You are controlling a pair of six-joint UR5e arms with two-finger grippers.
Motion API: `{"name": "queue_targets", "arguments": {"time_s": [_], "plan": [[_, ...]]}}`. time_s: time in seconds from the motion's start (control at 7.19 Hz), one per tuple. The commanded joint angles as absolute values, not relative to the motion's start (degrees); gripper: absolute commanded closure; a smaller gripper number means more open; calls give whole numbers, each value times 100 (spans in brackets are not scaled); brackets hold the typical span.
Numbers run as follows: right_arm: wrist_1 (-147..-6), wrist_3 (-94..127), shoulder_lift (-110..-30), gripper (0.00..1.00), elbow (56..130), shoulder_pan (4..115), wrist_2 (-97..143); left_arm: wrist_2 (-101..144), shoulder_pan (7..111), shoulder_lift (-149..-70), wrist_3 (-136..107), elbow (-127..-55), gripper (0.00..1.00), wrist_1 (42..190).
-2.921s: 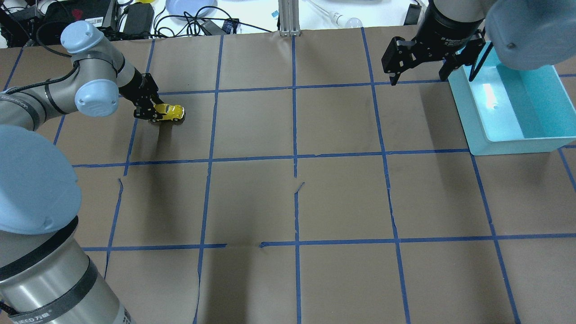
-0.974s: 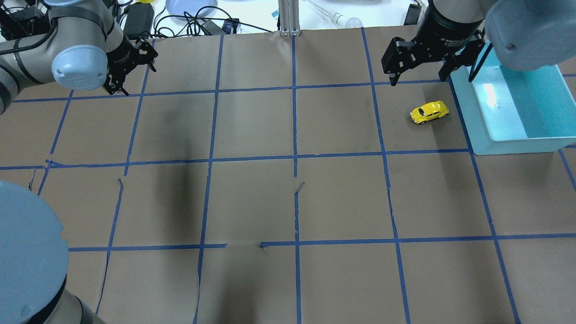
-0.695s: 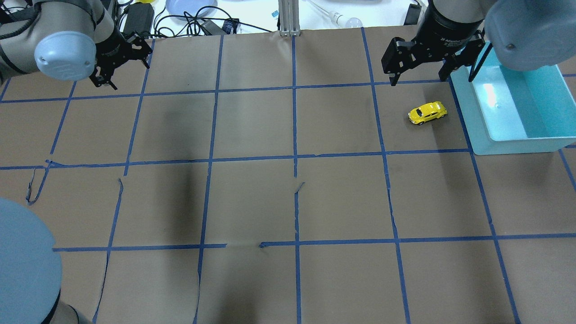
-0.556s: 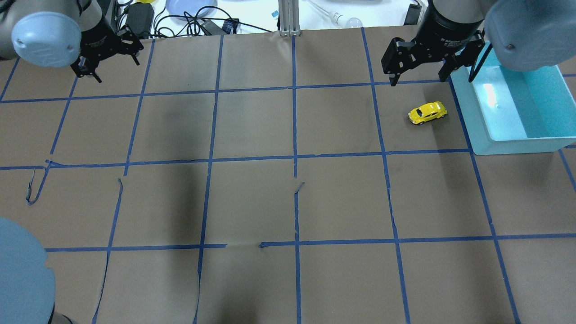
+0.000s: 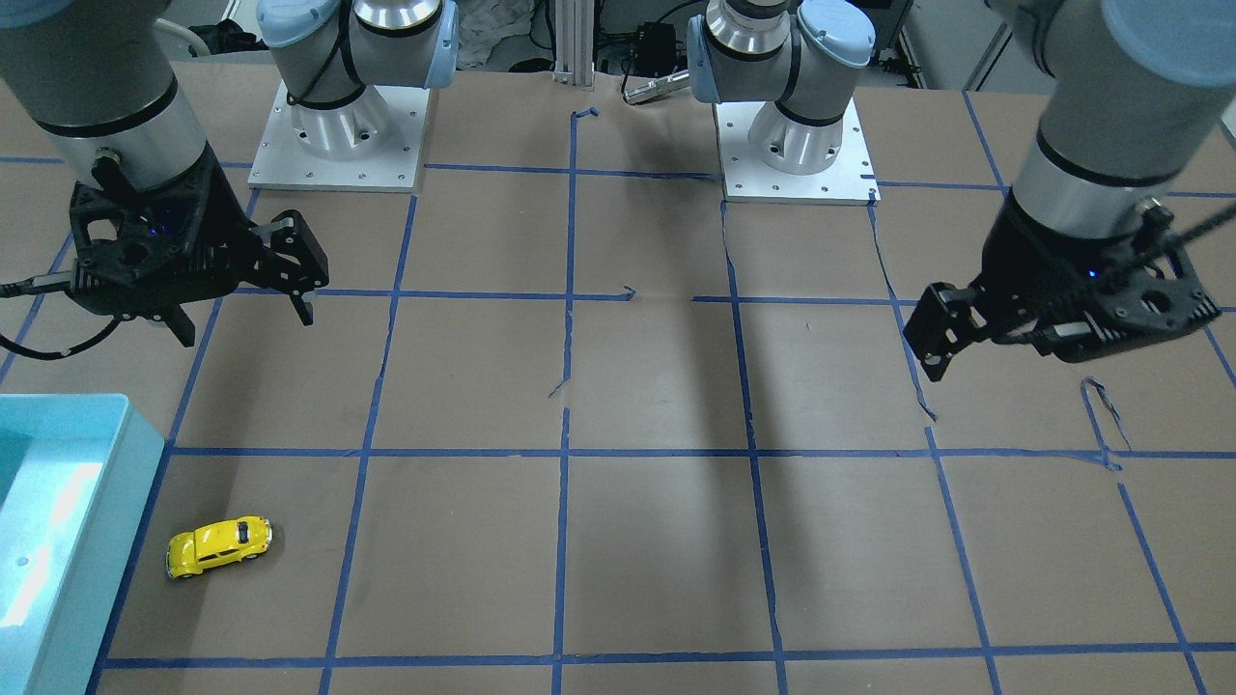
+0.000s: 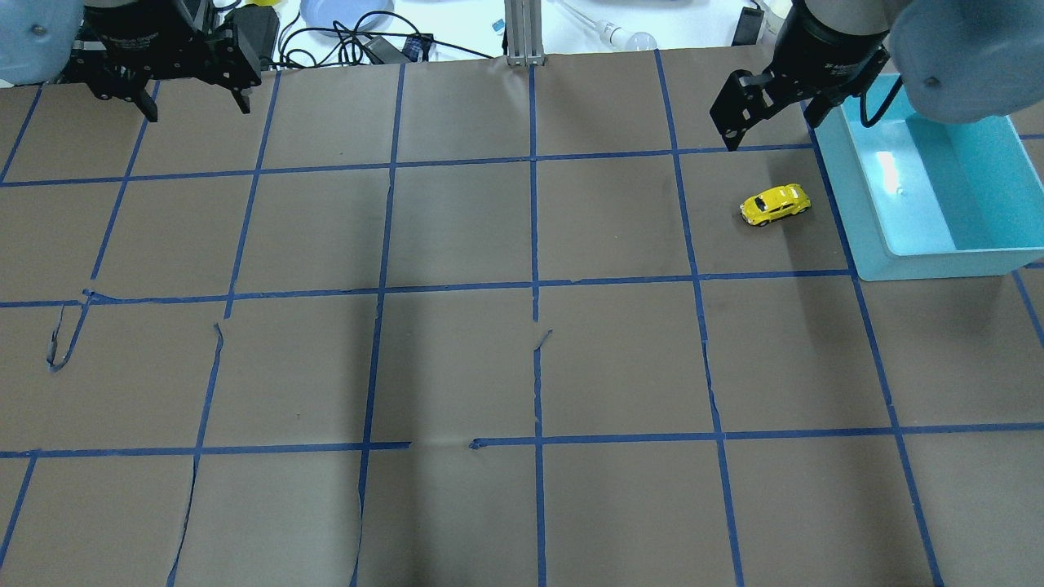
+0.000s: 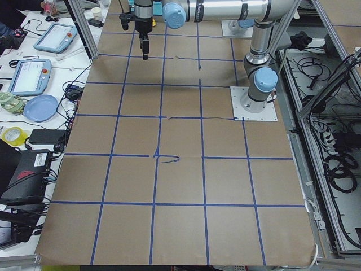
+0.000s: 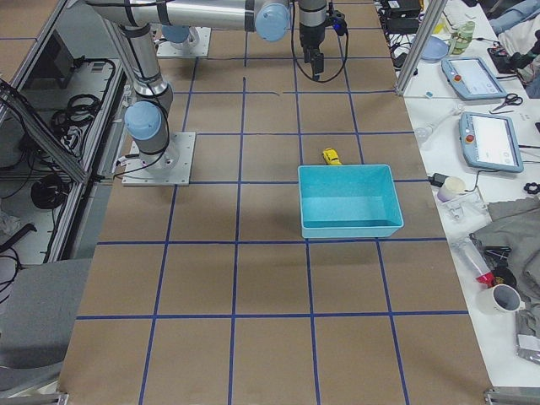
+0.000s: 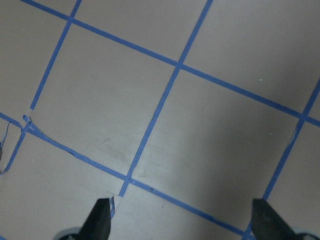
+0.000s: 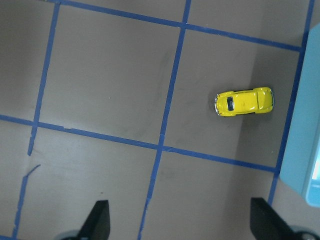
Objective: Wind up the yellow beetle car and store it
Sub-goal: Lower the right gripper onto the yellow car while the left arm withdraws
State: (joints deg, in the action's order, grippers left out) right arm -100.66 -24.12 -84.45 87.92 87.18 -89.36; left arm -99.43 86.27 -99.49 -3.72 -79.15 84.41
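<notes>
The yellow beetle car [image 6: 776,204] stands on its wheels on the brown paper, a short way to the left of the teal bin [image 6: 848,220]. It also shows in the front view [image 5: 218,545], the right side view [image 8: 332,156] and the right wrist view [image 10: 244,101]. My right gripper [image 6: 771,129] hangs open and empty above the table, just beyond the car, which lies ahead of its fingers and off to the right in the right wrist view [image 10: 182,225]. My left gripper [image 6: 198,110] is open and empty at the far left corner, well away from the car.
The teal bin [image 5: 106,541] is open-topped and looks empty. Blue tape lines grid the brown paper; the tape is torn and lifted near my left gripper [image 5: 1014,376]. Cables, a blue plate [image 6: 342,15] and tablets lie beyond the table's far edge.
The car left my left gripper's grasp at the left and rolled across to the bin, where it has stopped. My left arm drew back to the far left corner. My right gripper shifted slightly.
</notes>
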Motion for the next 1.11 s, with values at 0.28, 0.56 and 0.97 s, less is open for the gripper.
{"name": "queue_targets", "arguments": {"time_s": [0.28, 0.56, 0.97], "plan": [[-10543, -7119, -7763, 0, 8789, 7718, -8421, -9870, 8850, -9687, -71, -8558, 0, 8621], [-11542, -9207, -7061, 0, 8964, 7717, -8473, -9458, 8780, -9528, -62, -8578, 0, 8867], [-12339, -11663, -6270, 0, 9254, 7717, -8403, -9378, 8719, -9431, 308, -8648, 0, 9184]]}}
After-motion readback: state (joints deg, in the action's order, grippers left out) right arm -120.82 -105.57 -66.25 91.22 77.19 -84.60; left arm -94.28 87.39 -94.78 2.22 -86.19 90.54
